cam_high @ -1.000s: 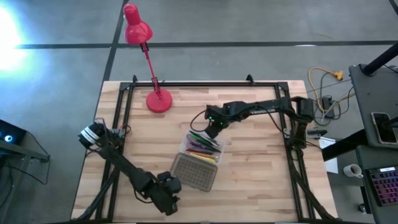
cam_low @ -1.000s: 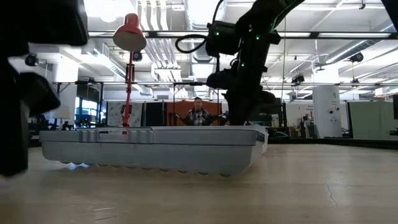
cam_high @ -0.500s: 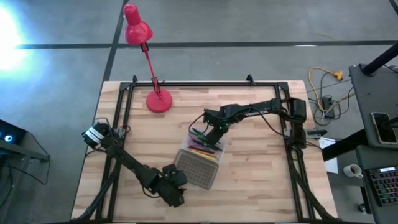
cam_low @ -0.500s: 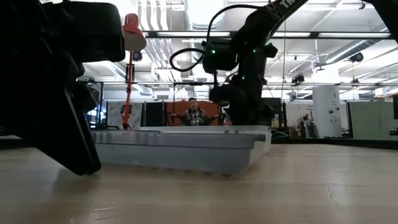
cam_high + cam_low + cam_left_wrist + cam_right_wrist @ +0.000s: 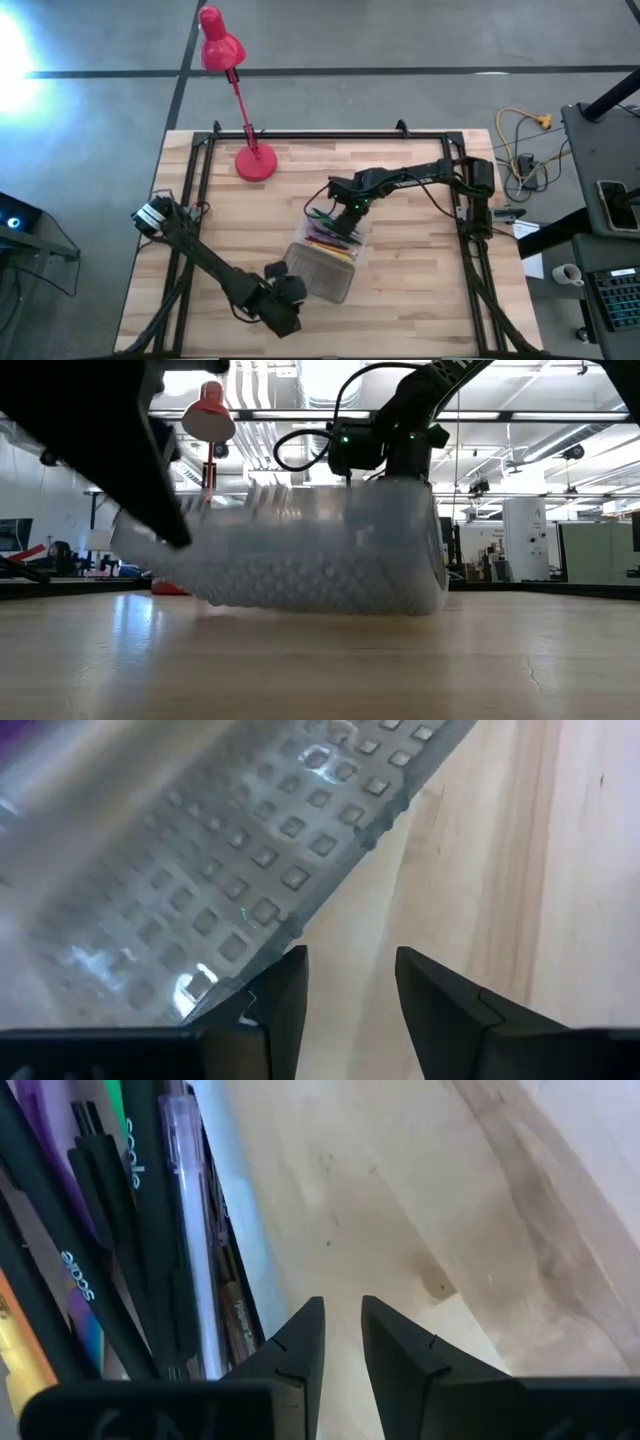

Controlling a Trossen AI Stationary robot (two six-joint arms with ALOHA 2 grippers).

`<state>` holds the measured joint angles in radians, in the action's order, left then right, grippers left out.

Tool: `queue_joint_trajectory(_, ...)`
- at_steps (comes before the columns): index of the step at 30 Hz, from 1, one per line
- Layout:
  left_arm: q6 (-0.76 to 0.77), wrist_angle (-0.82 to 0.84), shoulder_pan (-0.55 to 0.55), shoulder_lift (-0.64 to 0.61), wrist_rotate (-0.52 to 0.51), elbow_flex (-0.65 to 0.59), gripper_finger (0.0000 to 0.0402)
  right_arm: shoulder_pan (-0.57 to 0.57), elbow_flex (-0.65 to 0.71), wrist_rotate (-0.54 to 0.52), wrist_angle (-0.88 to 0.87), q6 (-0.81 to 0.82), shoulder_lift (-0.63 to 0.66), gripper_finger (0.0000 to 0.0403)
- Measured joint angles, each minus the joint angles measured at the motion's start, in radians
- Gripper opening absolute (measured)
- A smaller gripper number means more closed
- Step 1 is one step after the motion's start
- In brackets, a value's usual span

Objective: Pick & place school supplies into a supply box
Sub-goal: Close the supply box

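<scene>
Lid (image 5: 322,277) w/ grey gridded surface is tilting up over the supply box (image 5: 330,258) at mid-table, left gripper (image 5: 282,287) lifting at its free edge; judging by that, the closing step is under way but not finished. In the left wrist view the left gripper's fingers are standing slightly apart, the lid's edge touching the tip of one finger, so it is pushing, not clamping. Right gripper (image 5: 347,214) is hovering at the box's far rim, fingers (image 5: 300,1342) a narrow gap apart & holding nothing, w/ bare wood showing between them. School supplies (image 5: 330,238) appear to be already inside: colored pencils, a green marker (image 5: 322,215) & dark pens (image 5: 150,1220) are lying packed lengthwise in the tray. No loose supplies are showing on the table (image 5: 420,280) in the high view, so what's left seems to be only lowering the lid flat & shutting it.

Surface is a pale wood-plank tabletop w/ black rails along its edges; a red desk lamp (image 5: 240,95) is standing at the far-left corner, well apart from the box. Beyond, the low view is showing a large open room w/ ceiling pipes & strip lights; cables (image 5: 520,140) & a side bench are sitting to the robot's right of the table.
</scene>
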<state>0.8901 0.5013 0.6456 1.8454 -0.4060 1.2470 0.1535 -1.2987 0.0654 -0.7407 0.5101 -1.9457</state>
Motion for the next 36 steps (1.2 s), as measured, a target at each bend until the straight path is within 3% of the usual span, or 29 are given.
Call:
queue_joint_trajectory(8, -0.141, 0.203, 0.000, 0.000, -0.141, 0.152, 0.0139, -0.018, 0.000, 0.045, -0.018, -0.052, 0.000, 0.0063)
queue_joint_trajectory(15, -0.156, 0.311, -0.019, -0.002, -0.261, 0.212, 0.0139, -0.059, 0.000, 0.109, -0.011, -0.075, 0.005, 0.0060)
queue_joint_trajectory(24, -0.157, 0.319, -0.058, -0.004, -0.263, 0.221, 0.0139, -0.117, 0.000, 0.208, -0.007, -0.127, 0.008, 0.0058)
queue_joint_trajectory(36, -0.248, 0.314, -0.091, -0.003, -0.263, 0.275, 0.0139, -0.168, -0.001, 0.198, -0.009, -0.216, 0.037, 0.0059)
